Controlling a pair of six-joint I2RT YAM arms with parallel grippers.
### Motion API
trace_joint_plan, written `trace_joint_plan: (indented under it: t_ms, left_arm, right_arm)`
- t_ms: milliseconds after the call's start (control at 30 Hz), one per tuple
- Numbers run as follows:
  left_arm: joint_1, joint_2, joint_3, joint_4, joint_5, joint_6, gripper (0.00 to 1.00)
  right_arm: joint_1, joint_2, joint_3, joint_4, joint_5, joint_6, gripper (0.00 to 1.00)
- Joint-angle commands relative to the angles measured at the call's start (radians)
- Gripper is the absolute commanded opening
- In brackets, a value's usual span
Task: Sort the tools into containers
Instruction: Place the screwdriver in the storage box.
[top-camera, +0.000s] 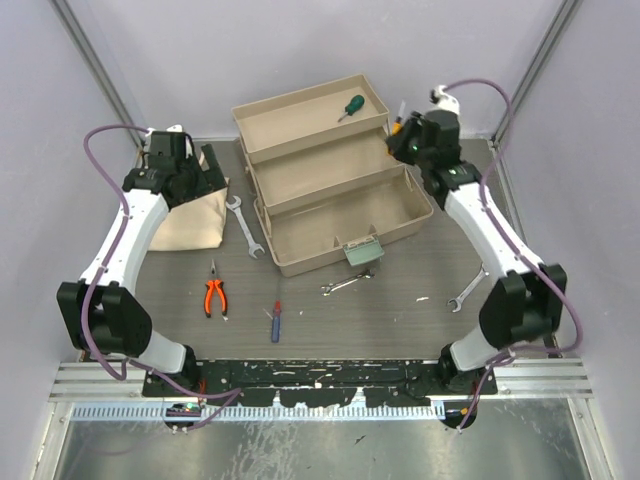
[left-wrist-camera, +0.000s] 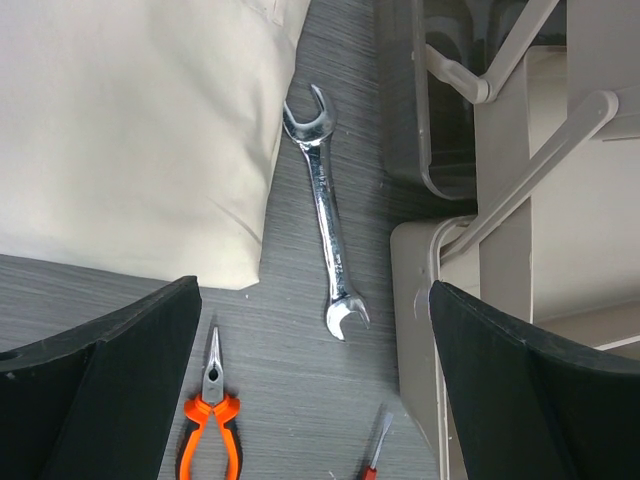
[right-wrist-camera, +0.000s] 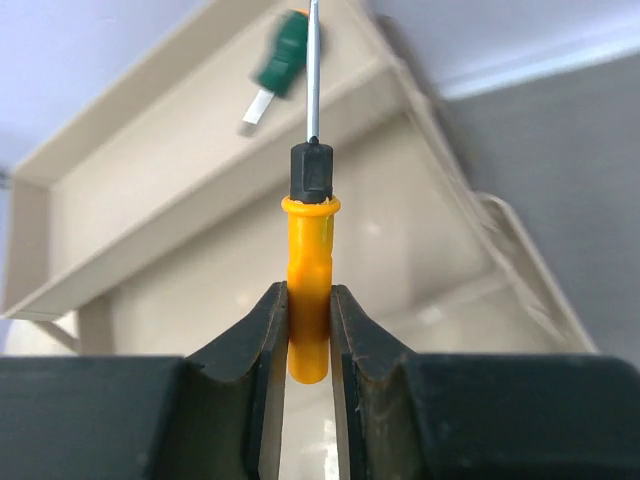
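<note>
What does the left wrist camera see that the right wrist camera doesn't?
Only the left wrist view shows a silver wrench, orange pliers and a cream cloth bag on the table. Only the right wrist view shows an orange screwdriver pinched in the right gripper, and a green screwdriver lying in a tray. Both show part of the tan toolbox.

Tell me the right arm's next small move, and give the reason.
Probably ease the right gripper leftward until the orange-handled screwdriver hangs over the top tray. Its fingers are shut on the handle, yet from above it sits at the right end of the toolbox, not clearly over a tray. The green screwdriver lies in that top tray, so the two seem to belong together.
</note>
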Motion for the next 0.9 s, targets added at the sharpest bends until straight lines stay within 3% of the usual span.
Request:
trace_joint_plan:
  t_ms: [0,167,400,700,867]
  left_arm:
    - [0.006,0.001,0.024,0.022,0.022,-0.005,0.98]
    - [0.006,0.002,0.027,0.020,0.021,-0.003,0.98]
    - [0.012,0.002,0.026,0.020,0.022,-0.002,0.98]
    - [0.017,0.000,0.029,0.020,0.024,-0.002,0.98]
    - [0.023,-0.002,0.028,0.018,0.025,-0.003,0.98]
  right_arm:
    - [0.074,0.142,0.217,0.135,-0.072,-0.034,0.01]
    - [0.132,0.351,0.473,0.141,-0.102,0.003,0.01]
    - [0.196,0.583,0.767,0.062,0.004,0.135,0.03]
    - [0.291,0.730,0.902,0.072,0.206,0.210,0.09]
    - [0.304,0.757,0.898,0.072,0.221,0.207,0.16]
